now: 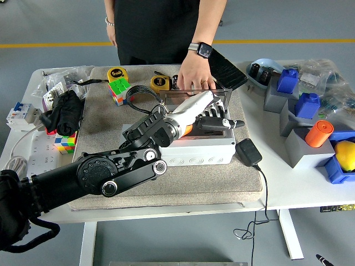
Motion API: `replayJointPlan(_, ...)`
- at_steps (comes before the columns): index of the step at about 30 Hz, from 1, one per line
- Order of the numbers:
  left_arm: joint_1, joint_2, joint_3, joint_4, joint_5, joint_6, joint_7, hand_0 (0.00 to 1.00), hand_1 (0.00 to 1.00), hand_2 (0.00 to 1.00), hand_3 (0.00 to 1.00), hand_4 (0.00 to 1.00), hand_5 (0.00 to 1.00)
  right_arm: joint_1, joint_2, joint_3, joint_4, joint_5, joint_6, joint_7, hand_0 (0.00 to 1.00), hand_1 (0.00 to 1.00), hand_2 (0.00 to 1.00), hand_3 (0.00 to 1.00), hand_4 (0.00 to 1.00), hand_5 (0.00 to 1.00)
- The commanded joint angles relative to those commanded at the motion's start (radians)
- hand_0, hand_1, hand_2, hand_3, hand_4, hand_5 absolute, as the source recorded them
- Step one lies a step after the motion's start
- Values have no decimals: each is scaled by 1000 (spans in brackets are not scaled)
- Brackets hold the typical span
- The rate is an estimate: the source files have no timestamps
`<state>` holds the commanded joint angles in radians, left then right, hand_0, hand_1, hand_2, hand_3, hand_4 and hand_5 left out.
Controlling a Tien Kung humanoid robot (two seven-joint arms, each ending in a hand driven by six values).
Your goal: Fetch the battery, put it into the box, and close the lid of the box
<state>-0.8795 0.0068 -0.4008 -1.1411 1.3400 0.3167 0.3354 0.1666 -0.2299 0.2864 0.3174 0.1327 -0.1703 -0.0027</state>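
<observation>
Left hand over the open box

The left hand [213, 119] reached into the grey box [201, 148] at frame centre; a person's hand [192, 75] rested on its far rim.

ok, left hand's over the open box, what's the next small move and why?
Probably open the left hand a little further and draw it back out of the box, to the left. The hand sits at the box opening, the orange battery shows only partly beneath its wrist, and the clear lid stands upright, steadied by a person's hand. Whether the fingers grip the battery is unclear.
</observation>
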Motion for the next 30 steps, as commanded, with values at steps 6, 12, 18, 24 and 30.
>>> replayJointPlan(6, 14, 7, -33, -35, -34, 11, -35, 200, 305, 336, 385, 998, 660, 0, 0, 4, 0, -2, 0, 0, 576, 637, 661, 574, 934, 498)
replayJointPlan(12, 53, 36, -104, -110, -48, -32, -27, 252, 451, 414, 461, 998, 664, -1, 1, 7, -1, -4, 0, 0, 574, 637, 660, 574, 934, 497)
replayJointPlan(18, 122, 101, -184, -212, -24, -64, 0, 276, 505, 481, 514, 998, 669, -5, 3, 11, -1, -8, 0, -1, 577, 637, 660, 574, 934, 497)
replayJointPlan(24, 190, 174, -238, -292, -9, -57, -14, 282, 530, 475, 506, 998, 680, -8, 3, 15, -2, -12, 0, -1, 573, 637, 660, 574, 933, 496)
replayJointPlan(30, 261, 249, -279, -364, -7, -57, -19, 278, 519, 451, 356, 998, 685, -7, 5, 18, -1, -17, -2, 1, 574, 636, 660, 573, 933, 496)
